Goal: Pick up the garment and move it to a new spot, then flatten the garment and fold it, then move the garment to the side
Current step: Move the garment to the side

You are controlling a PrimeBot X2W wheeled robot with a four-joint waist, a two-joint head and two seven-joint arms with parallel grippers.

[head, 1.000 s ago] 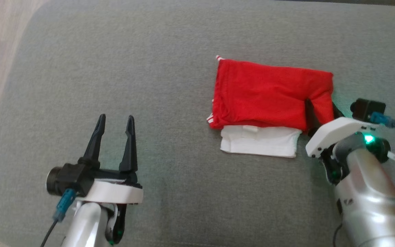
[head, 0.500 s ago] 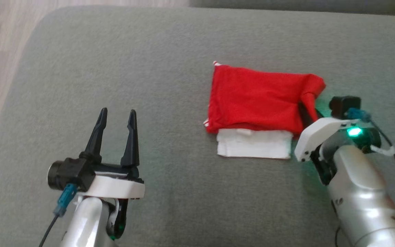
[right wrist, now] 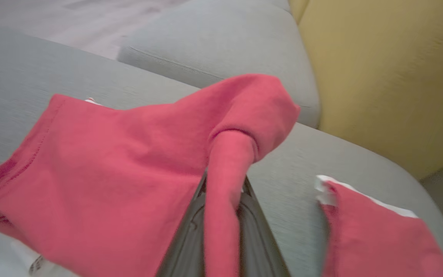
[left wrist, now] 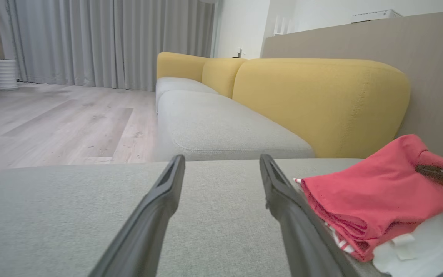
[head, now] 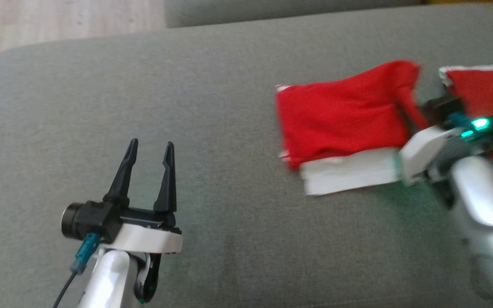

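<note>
Left hand, fingers spread wide and holding nothing, hovers over the grey sofa seat at about 7 o'clock in the head view. Toward 3 o'clock the folded garment lies on the seat, red over a white layer that peeks out along its near edge. Its far right corner is lifted into a peak. The right hand, blurred, has its fingers pressed together on that corner, a green light glowing on its wrist. A second red cloth with a white border lies just beyond at 2 o'clock, at the frame's edge.

Left wrist view: the two dark fingers stand apart above the seat. The garment sits at 4 o'clock, and a dark finger of the right hand reaches into its raised corner at 3 o'clock. A yellow backrest rises behind at 1 o'clock, with wooden floor and grey curtains at 10 o'clock.

Right wrist view: the closed fingers pinch a twisted strand of red cloth at 6 o'clock. The strand rises from the garment, which spreads toward 9 o'clock; the second red cloth lies at 4 o'clock.
</note>
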